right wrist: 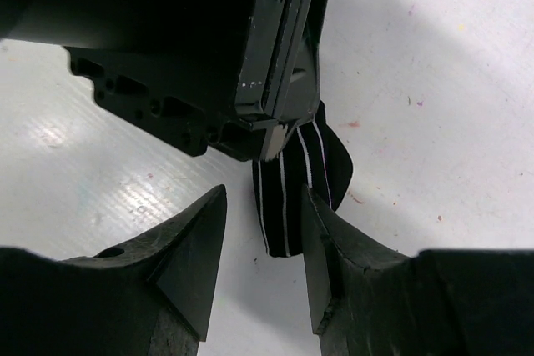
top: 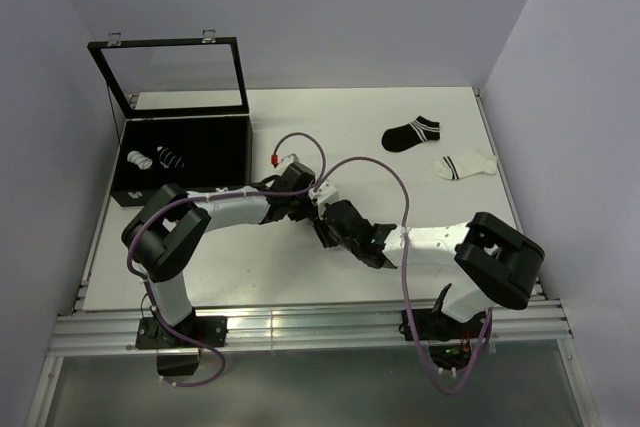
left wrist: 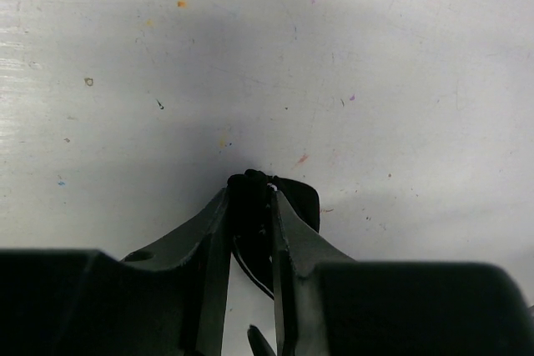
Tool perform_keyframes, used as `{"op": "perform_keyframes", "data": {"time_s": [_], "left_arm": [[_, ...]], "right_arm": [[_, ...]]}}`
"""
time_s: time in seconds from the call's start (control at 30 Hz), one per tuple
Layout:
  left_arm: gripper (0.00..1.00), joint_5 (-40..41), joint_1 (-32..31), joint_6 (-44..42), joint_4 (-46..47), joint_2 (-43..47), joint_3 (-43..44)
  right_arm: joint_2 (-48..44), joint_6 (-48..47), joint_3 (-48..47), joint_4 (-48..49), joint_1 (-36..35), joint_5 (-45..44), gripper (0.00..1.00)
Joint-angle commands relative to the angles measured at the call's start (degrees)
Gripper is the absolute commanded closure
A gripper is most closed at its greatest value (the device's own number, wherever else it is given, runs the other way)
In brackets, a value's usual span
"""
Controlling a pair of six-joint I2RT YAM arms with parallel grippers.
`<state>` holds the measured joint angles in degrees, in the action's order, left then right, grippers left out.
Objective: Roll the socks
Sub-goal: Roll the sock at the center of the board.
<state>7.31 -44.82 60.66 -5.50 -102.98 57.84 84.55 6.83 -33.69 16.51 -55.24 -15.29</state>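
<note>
White worktop (top: 350,127) in view, and a black box (top: 215,152) sits at its far left corner, lid (top: 170,44) standing up open (clear pane, dark frame). A metal rail (top: 300,327) runs along the worktop's near edge. Tiny coloured specks (left wrist: 181,3) dot the worktop.

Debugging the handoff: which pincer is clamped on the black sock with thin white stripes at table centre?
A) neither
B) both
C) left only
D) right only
C: the left pincer is shut on the black sock with thin white stripes, while the jaws of the right pincer stand apart and are not closed on it.
</note>
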Motion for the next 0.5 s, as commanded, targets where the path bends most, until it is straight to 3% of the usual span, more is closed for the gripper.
{"op": "perform_keyframes", "data": {"time_s": [0.0,0.3,0.4,0.47], "left_arm": [[0.73,0.1,-0.1,-1.6,-3.3,-0.9,1.0],[0.71,-0.7,-0.1,-1.6,-3.4,0.7,1.2],[0.67,-1.2,-0.1,-1.2,-3.1,2.2,0.7],[0.60,-1.0,-0.1,-1.0,-3.1,3.0,0.3]], "right_arm": [[2.9,-1.8,-2.7,-1.0,-1.0,-3.5,0.52],[8.7,3.4,-2.4,-3.8,-1.2,-5.4,0.54],[9.8,5.1,-2.5,-4.9,-1.0,-5.2,0.62],[9.7,6.1,-2.2,-4.7,-0.8,-4.3,0.73]]}}
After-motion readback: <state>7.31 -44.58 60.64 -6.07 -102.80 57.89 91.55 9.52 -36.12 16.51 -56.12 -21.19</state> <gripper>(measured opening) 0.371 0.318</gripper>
